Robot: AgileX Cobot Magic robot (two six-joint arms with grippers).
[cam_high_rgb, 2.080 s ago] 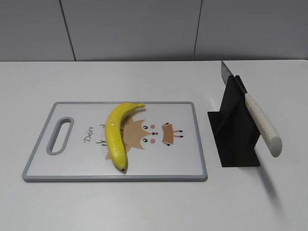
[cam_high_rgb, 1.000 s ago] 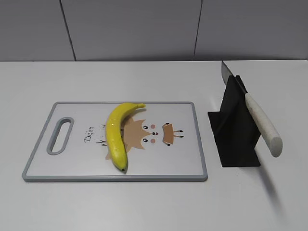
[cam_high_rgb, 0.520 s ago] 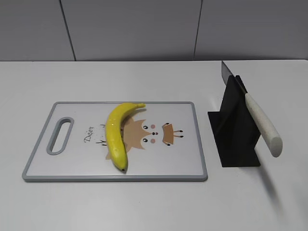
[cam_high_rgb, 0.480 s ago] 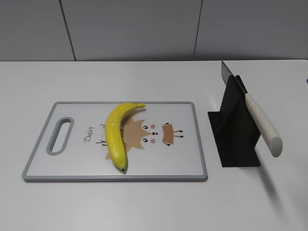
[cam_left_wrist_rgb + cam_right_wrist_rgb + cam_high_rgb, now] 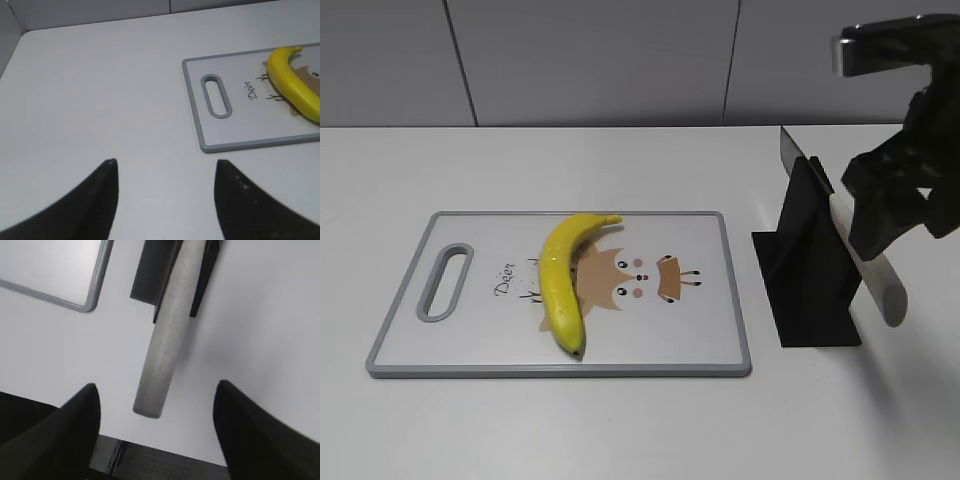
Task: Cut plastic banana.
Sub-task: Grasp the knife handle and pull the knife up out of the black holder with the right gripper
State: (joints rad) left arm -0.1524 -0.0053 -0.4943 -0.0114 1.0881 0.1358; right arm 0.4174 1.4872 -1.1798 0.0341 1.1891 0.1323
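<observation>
— Grippers first: how many, and what are they doing?

— 2. Right gripper (image 5: 155, 395) hangs with its jaws spread wide, 1 dark finger at the lower left of the wrist view and 1 at the lower right, the knife handle (image 5: 167, 335) running between them untouched. In the exterior view that arm fills the upper right of the frame, just above the handle (image 5: 868, 262). Left gripper (image 5: 165, 172) is also parted and holding nothing, its 2 fingertips at the bottom of its wrist view over bare white table (image 5: 100, 90).

— And the banana?

— 1 plastic banana (image 5: 560, 280), glossy yellow, lying on the cutting board (image 5: 470, 350) a little left of the frame's centre in the exterior view. Its stem points to the board's far edge, its dark tip nearly at the near edge, and it covers part of the printed cartoon animal (image 5: 645, 280). It shows whole, with no cut visible.

— What else is on the table?

— 1 grey-rimmed white board with 1 handle slot (image 5: 444, 282) at its left end, 1 black knife stand (image 5: 805, 290) to the board's right, and 1 knife resting in it, blade (image 5: 788, 152) angled toward the back, pale handle jutting forward.
</observation>
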